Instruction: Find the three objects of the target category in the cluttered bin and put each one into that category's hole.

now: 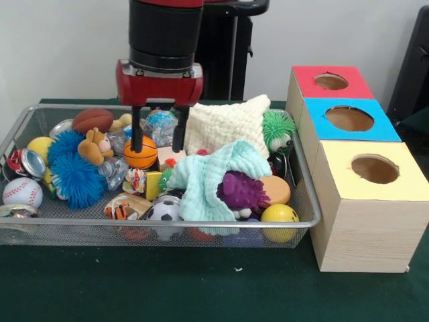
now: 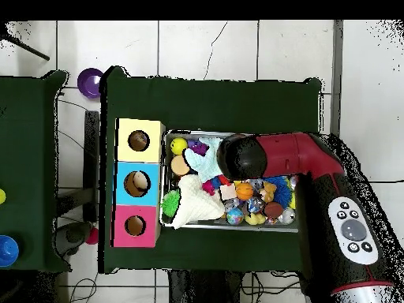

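The silver wire mesh bin (image 1: 305, 201) sits on the green table, full of toys; it also shows in the overhead view (image 2: 167, 142). My gripper (image 1: 158, 149) hangs over the bin's front middle, open and empty, with its black fingers (image 1: 137, 131) pointing down. In the front view, the finger on the left shows in front of a small orange basketball (image 1: 141, 154). A blue and white crinkled ball (image 1: 161, 123) shows between the fingers. Three wooden boxes stand right of the bin, each with a round hole: red top (image 1: 331, 81), blue top (image 1: 349, 119), yellow top (image 1: 375, 168). In the overhead view the arm (image 2: 260, 156) hides the gripper.
The bin holds a cream cloth (image 1: 224, 124), a mint cloth (image 1: 214, 178), a purple spiky toy (image 1: 240, 191), a blue furry ball (image 1: 74, 171), a baseball (image 1: 22, 192), a soccer ball (image 1: 164, 211), a yellow ball (image 1: 279, 216), a brown football (image 1: 92, 119) and crushed cans (image 1: 27, 162).
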`<state>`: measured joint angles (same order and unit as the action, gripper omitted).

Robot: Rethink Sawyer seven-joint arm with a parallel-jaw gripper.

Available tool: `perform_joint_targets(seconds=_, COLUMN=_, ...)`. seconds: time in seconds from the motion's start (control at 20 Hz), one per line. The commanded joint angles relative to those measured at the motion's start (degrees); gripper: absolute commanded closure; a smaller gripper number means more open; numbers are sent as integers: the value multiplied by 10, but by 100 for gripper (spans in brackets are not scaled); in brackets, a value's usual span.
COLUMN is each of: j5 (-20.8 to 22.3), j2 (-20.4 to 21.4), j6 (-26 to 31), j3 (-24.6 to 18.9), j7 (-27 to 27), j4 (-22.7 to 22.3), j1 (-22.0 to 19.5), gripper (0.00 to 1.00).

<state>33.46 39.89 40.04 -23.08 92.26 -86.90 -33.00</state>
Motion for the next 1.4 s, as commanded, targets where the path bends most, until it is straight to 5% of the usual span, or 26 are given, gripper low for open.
perform_joint_targets(seconds=0.05, j5=59, j2=-53, j6=13, j3=13, j7=-78, j4=5, j1=-20, gripper=0)
perform_joint_targets(seconds=0.65, j5=48, j2=-86, j6=41, j3=14, j7=-38, j4=5, j1=-23, gripper=0)
perform_joint_targets(seconds=1.1, j5=30, j2=-85, j6=148, j3=29, j7=-56, j4=10, j1=-9, gripper=0)
perform_joint_targets(seconds=1.4, j5=36, j2=-91, j6=170, j3=23, j7=-61, j4=23, j1=-10, gripper=0)
